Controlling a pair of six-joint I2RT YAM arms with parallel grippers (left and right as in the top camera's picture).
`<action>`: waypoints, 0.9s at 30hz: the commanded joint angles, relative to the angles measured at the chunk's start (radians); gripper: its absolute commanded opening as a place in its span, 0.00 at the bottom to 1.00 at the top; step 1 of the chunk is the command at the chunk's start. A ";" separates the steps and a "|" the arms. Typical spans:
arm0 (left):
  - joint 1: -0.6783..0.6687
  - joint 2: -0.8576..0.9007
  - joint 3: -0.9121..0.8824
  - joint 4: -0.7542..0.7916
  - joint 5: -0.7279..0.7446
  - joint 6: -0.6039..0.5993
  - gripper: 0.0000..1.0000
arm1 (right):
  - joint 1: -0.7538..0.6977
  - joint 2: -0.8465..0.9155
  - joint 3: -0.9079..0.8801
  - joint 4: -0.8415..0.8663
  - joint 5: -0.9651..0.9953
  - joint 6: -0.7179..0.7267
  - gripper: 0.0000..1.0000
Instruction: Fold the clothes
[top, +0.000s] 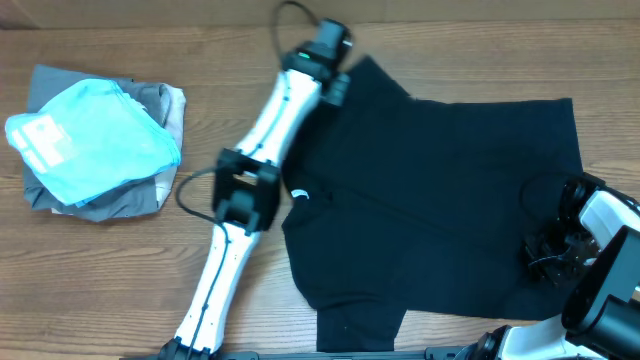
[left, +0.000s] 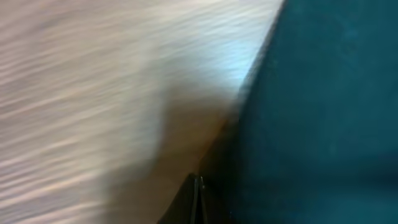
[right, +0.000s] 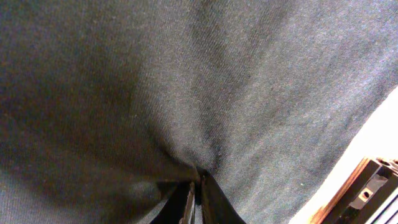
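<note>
Wood-grain worktop (top: 120, 290), seen from above: a black T-shirt (top: 440, 190) lies spread across its centre and right side, one sleeve pointing toward the near edge; its small white tag (top: 301, 194) shows at the neck, just beside a dark joint of the left arm. That arm stretches diagonally from the near edge to the shirt's far left corner; the left pincer (left: 198, 196) has its tips pressed together right where dark cloth meets bare wood. The wrist view is blurred, so whether any fabric is caught between them cannot be told. Near the shirt's right side, the right pincer (right: 198, 193) is closed on the cloth, which puckers into its tips. At the far left, well apart from the shirt, a light blue garment (top: 95, 140) with white print lies on top of grey folded garments (top: 150, 195).
</note>
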 joint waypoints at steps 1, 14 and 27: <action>0.082 0.013 0.025 -0.037 -0.027 -0.033 0.04 | -0.012 0.036 -0.022 0.019 0.014 0.007 0.08; 0.150 -0.039 0.337 -0.274 -0.011 0.037 0.17 | -0.012 -0.001 0.032 0.020 -0.166 -0.138 0.26; 0.127 -0.464 0.385 -0.575 0.129 0.125 0.85 | -0.012 -0.432 0.185 0.007 -0.497 -0.336 0.72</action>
